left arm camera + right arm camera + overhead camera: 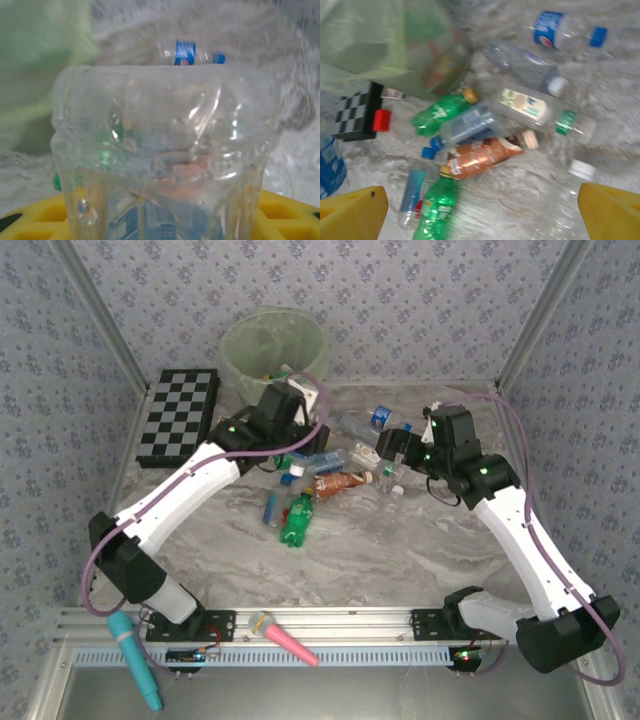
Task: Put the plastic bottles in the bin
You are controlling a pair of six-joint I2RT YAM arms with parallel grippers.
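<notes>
My left gripper (160, 220) is shut on a clear plastic bottle (160, 135), whose crumpled base stands between the yellow fingers (37, 216). In the top view this gripper (305, 398) hangs just in front of the pale-green bin (275, 340). The bin (35, 60) is a green blur at left. My right gripper (480, 215) is open above the bottle pile, nothing between its fingertips (350, 210). Below it lie a green soda bottle (435, 210), a brown one (485, 157), a clear blue-labelled one (467, 125) and a white-labelled one (527, 106). The right gripper (395, 445) hovers right of the pile (320, 480).
A black-and-white chessboard (180, 415) lies left of the bin, a small red block (381, 120) beside it. A blue-labelled bottle (378, 418) lies apart at the back. Pink (285, 638) and teal (135, 660) handled tools rest on the near rail. Patterned walls close the table in.
</notes>
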